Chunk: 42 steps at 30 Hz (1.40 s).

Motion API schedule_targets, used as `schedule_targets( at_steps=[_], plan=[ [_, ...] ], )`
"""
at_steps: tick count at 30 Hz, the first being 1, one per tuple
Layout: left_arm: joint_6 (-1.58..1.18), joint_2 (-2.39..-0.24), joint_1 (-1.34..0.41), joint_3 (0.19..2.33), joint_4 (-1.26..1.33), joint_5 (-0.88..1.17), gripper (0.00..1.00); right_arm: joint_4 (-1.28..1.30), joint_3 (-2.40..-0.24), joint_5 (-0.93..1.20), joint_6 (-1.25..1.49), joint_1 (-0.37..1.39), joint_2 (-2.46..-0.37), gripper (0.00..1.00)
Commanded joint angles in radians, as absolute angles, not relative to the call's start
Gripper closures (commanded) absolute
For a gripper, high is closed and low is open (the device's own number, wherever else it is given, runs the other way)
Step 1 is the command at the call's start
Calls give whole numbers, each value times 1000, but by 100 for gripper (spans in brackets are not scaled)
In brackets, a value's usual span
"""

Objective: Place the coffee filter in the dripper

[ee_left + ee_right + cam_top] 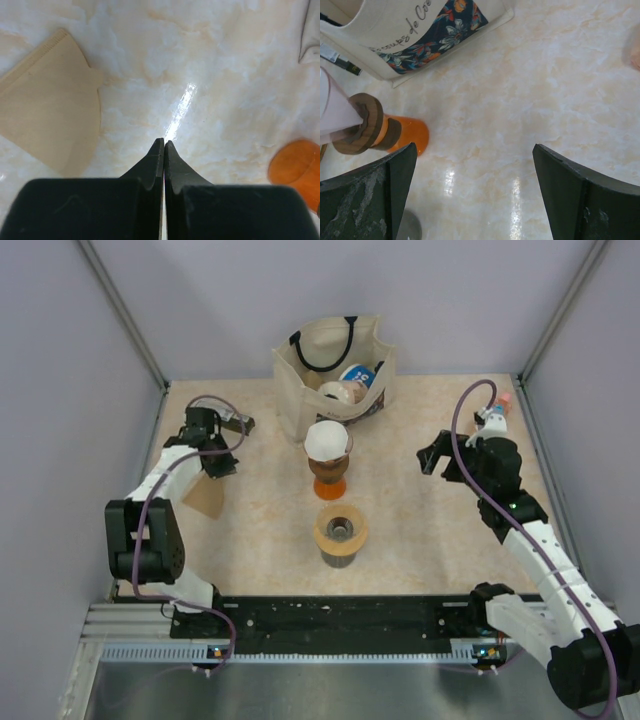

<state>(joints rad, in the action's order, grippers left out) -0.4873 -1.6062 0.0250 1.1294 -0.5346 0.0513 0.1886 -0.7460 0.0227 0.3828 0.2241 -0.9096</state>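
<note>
Left fingers (164, 150) are clenched tip to tip with nothing between them, over bare counter (420, 530). A tan paper fan (50, 115) lies flat just to their left. Right fingers (580, 195) are spread wide and empty, pointing in from the right at the orange stand (407, 135).

The filter (326, 438) is the tan paper fan on the left of the counter. It still lies outside the dripper (335, 112), which rests on the stand's wooden collar (365, 125). From above, the dripper's top looks white.

I judge the placing still to be done, with the filter yet to be picked up. If it needs settling once placed, I would give a light downward touch from directly above. A sideways nudge could tip the tall, narrow stack.

Room is good on either flank, with open counter between each arm and the stand. It is tighter along the centre line, where the bag (295, 390) stands just behind the dripper and a tan ring (340, 528) sits just in front. Walls close off the far and side edges, so I would pull back towards my own bases.
</note>
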Motion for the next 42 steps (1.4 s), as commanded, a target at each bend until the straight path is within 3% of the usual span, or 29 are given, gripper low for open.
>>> schedule_targets(
  at_steps=[1,2,3,4,6,9,12,16,22,29,34,36,42],
  plan=[
    [-544,-1522,11,1141,-575,-180,100,104,-742,139,360,215,-896,1],
    [-557,-1538,20,1158,-613,-254,82,104,-741,144,360,215,-900,1],
    [-571,-1564,37,1176,-645,-306,55,103,-741,143,359,215,-903,1],
    [-586,-1584,61,1187,-663,-323,40,98,-741,138,362,215,-905,1],
    [-615,-1618,139,1180,-652,-269,26,83,-756,211,374,218,-926,1],
    [-661,-1612,257,1108,-565,-144,24,78,-879,253,361,318,-1009,1],
    [-716,-1600,357,1051,-497,-77,24,136,-1030,30,235,541,-1098,1],
    [-735,-1653,428,1054,-463,-58,29,137,-1201,49,242,708,-1254,1],
    [-719,-1795,436,1135,-540,42,62,101,-1391,46,196,877,-1457,1],
    [-736,-1815,382,1043,-555,89,82,106,-1650,55,257,960,-1750,1],
    [-781,-1764,353,939,-560,94,84,156,-1825,28,360,977,-1966,1],
    [-805,-1727,347,888,-560,106,89,205,-1891,5,389,989,-2041,1],
    [-862,-1629,322,738,-493,141,89,268,-1999,-115,423,1026,-2183,1]
  ],
)
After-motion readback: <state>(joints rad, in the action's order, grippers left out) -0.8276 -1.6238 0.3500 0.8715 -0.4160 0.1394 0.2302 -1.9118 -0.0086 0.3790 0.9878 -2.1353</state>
